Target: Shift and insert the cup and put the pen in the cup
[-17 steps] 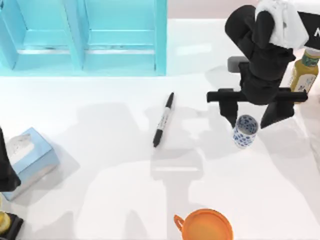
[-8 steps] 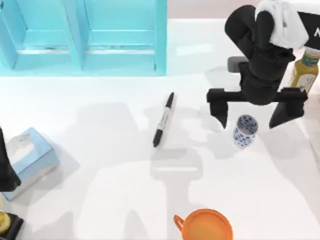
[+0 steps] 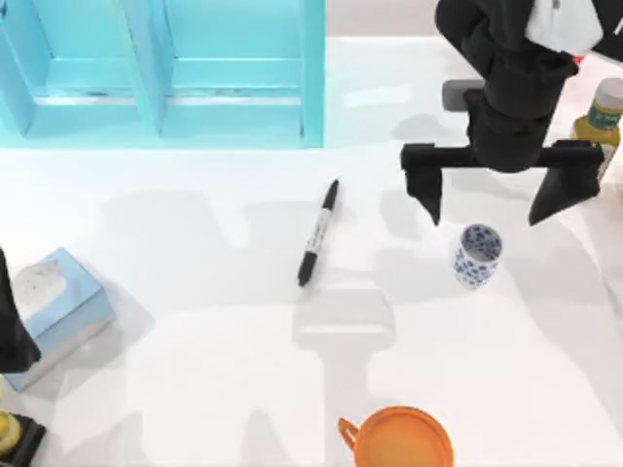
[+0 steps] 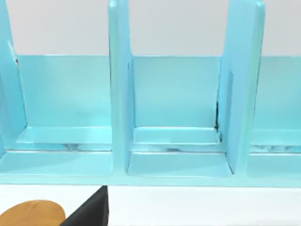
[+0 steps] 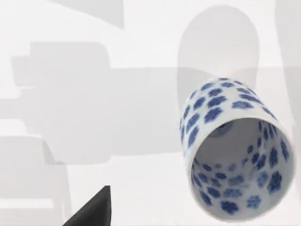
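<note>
Raised and drawn back toward the far edge since a second ago, the right gripper (image 3: 498, 201) now hangs above and behind the cup (image 3: 477, 255), jaws spread wide and holding nothing. That cup stands upright on the white worktop (image 3: 224, 331), mouth open. Well to its left lies the pen (image 3: 317, 233), flat and clear of everything. Nearer the front edge sits an orange cup (image 3: 401, 439); a yellow bottle (image 3: 598, 121) stands beside the right arm. Far left: tissue box (image 3: 54, 302), blue shelf (image 3: 165, 78), parked left arm.

blue shelf (image 3: 161, 73) – far left; orange cup (image 3: 402, 438); tissue box (image 3: 54, 309); bottle (image 3: 596, 122)
</note>
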Tool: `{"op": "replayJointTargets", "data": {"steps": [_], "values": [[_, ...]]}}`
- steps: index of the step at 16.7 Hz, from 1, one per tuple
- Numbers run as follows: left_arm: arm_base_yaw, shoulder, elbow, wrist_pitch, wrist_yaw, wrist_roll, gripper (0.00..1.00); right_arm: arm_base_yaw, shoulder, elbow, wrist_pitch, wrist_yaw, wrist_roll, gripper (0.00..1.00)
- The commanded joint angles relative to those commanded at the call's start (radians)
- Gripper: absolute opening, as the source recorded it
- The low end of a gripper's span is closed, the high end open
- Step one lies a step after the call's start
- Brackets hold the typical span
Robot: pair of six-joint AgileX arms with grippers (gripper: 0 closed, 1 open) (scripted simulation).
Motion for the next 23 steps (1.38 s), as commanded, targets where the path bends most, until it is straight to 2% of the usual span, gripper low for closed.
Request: {"op": "replayJointTargets", "data": {"steps": [5, 9, 17, 20, 23], "values": [[0.000, 0.000, 0.000, 0.000, 0.000, 0.000, 1.00, -0.003, 0.026, 0.344, -0.298, -0.001, -0.002, 1.00], [0.000, 0.000, 0.000, 0.000, 0.000, 0.000, 1.00, -0.008, 0.030, 0.505, -0.455, -0.001, -0.004, 1.00], [0.000, 0.000, 0.000, 0.000, 0.000, 0.000, 1.00, 0.004, 0.060, 0.557, -0.477, -0.004, 0.015, 1.00], [0.000, 0.000, 0.000, 0.000, 0.000, 0.000, 1.00, 0.033, 0.179, 0.688, -0.496, -0.015, 0.079, 1.00], [0.000, 0.000, 0.000, 0.000, 0.000, 0.000, 1.00, 0.073, 0.351, 0.911, -0.523, -0.032, 0.173, 1.00]]}}
